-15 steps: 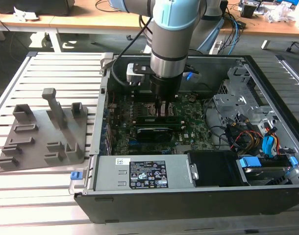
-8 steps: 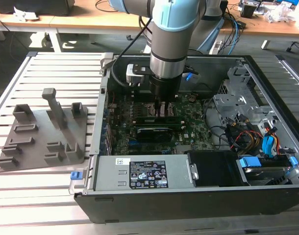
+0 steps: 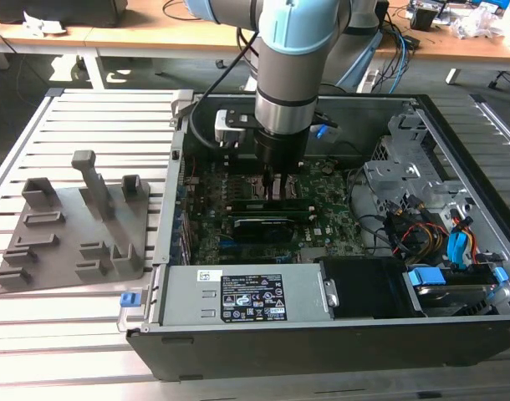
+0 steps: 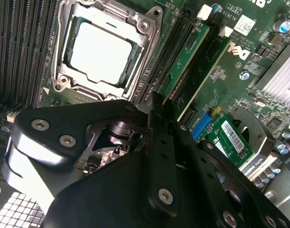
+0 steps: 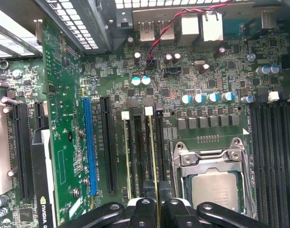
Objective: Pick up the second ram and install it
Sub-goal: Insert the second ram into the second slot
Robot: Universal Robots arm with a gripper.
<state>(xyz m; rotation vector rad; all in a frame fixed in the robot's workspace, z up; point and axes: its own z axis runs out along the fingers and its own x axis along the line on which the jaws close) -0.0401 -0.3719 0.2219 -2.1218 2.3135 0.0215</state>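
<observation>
The hand [image 5: 157, 209] pinches the second ram [image 5: 154, 161] upright in its slot; two sticks stand seated.

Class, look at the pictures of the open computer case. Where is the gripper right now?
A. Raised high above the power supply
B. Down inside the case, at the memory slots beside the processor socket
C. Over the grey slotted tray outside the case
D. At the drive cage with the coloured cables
B: in the exterior view the gripper reaches down into the case, and in the first wrist view its fingers straddle a ram stick standing in the slots beside the processor socket.
</observation>
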